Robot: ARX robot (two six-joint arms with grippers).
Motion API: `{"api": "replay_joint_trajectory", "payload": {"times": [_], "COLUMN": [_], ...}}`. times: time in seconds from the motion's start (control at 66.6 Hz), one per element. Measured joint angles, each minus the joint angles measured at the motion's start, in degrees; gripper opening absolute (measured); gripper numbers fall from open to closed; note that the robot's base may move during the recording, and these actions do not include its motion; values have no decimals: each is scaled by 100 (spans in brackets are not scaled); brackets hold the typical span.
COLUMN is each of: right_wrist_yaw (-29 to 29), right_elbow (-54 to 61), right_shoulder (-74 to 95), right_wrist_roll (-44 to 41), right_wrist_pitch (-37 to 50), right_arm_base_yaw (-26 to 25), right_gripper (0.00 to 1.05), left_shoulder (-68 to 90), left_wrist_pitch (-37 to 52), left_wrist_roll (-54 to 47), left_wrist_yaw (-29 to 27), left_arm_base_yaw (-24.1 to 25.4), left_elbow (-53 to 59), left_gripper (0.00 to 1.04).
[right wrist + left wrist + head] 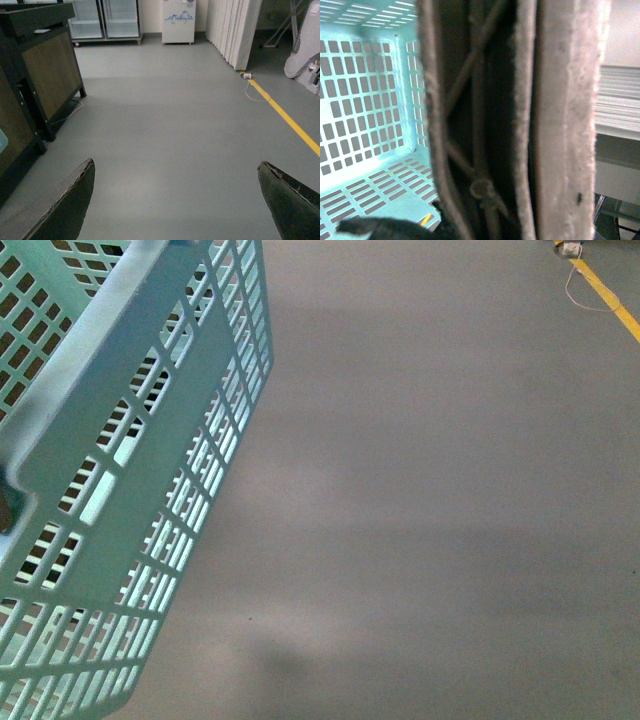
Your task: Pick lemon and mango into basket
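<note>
Basket (130, 410) tilted, right end effector (176, 164) spread wide, facing floor (175, 110)

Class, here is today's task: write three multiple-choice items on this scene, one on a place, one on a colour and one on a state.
1. In the front view, the basket sits: A right; B left; C centre.
2. The floor line is: A red; B white; C yellow.
3. The right tool is: A open, empty; B shut on fruit; C shut on a handle.

Key: 1 B, it fills the left edge. 2 C, it is a yellow stripe on the grey floor. 3 A, its fingers stand apart with only floor between them.
</note>
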State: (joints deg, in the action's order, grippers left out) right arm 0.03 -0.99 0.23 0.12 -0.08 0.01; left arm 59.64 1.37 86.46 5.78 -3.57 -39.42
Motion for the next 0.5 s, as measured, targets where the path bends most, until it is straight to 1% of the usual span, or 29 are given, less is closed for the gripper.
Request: {"api": "replay_joint_trajectory", "payload": {"times": [0.495], "right_wrist_yaw": [-2], "right_elbow": [0], "right_shoulder": [0], "right_wrist_roll": [0], "right_wrist_pitch": [0], "right_arm_base_yaw": [0], "right_gripper": [96], "left_shoulder": [0], "left_wrist_pitch": [0], "left_wrist_roll": [0], "left_wrist_yaw": [-2], "left_arm_base_yaw": [0], "left_elbow": [0], "left_gripper": [14]}}
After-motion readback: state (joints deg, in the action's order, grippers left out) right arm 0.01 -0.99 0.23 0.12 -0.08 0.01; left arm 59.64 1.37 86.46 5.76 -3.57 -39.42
